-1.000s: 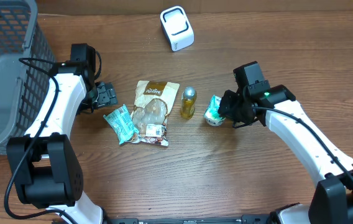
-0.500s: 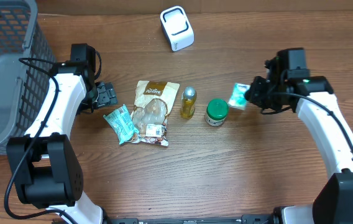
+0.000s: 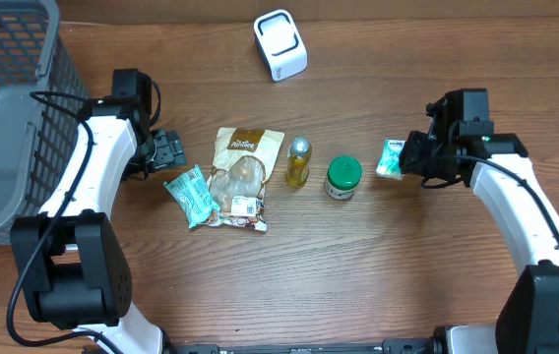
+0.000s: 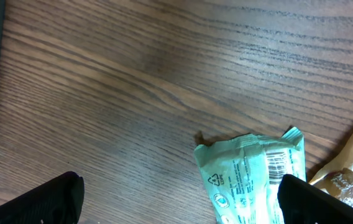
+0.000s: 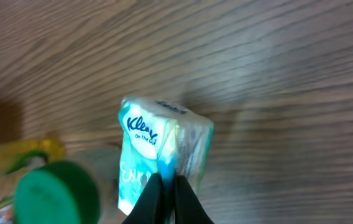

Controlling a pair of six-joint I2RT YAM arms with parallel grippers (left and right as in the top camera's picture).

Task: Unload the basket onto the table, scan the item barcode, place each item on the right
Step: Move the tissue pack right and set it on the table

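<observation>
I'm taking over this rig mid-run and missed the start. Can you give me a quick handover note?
Right gripper: shut on the Kleenex tissue pack, right of the green-lidded jar.
Left gripper: open, empty, beside the green packet.
White scanner sits at the far edge; snack bag and small bottle lie in the middle.
Done: pack gripped.
To do: set it down to the right of the jar.

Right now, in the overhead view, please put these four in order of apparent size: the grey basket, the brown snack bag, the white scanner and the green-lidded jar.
1. grey basket, though the frame cuts it off
2. brown snack bag
3. white scanner
4. green-lidded jar
</observation>
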